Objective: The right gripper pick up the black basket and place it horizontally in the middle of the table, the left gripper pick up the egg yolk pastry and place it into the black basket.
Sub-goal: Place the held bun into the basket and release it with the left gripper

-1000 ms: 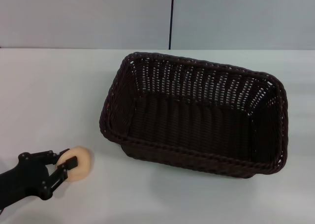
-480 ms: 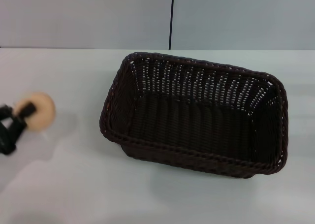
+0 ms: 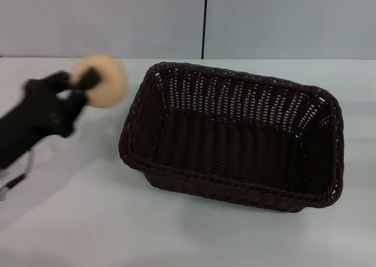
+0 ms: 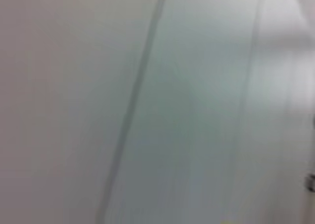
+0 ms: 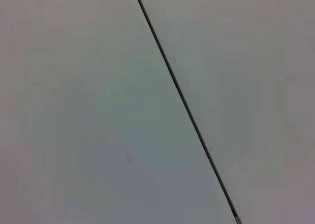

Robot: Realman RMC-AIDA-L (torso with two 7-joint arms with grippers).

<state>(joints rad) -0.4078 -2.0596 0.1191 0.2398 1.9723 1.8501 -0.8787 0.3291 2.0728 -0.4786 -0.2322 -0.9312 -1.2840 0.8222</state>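
The black basket (image 3: 235, 139) lies lengthwise in the middle of the white table (image 3: 70, 220), open side up and empty. My left gripper (image 3: 88, 82) is raised above the table just left of the basket's far left corner, shut on the egg yolk pastry (image 3: 106, 80), a round pale tan bun. The pastry hangs beside the basket's rim, outside it. The right gripper is out of view. The left wrist view and the right wrist view show only a pale wall with a dark seam.
A grey wall with a dark vertical seam (image 3: 204, 20) stands behind the table's far edge. Bare tabletop lies left of the basket and in front of it.
My left gripper lifted the pastry from the table's front left, swung up and to the right, and now holds it high by the basket's far left corner. The basket has not moved.
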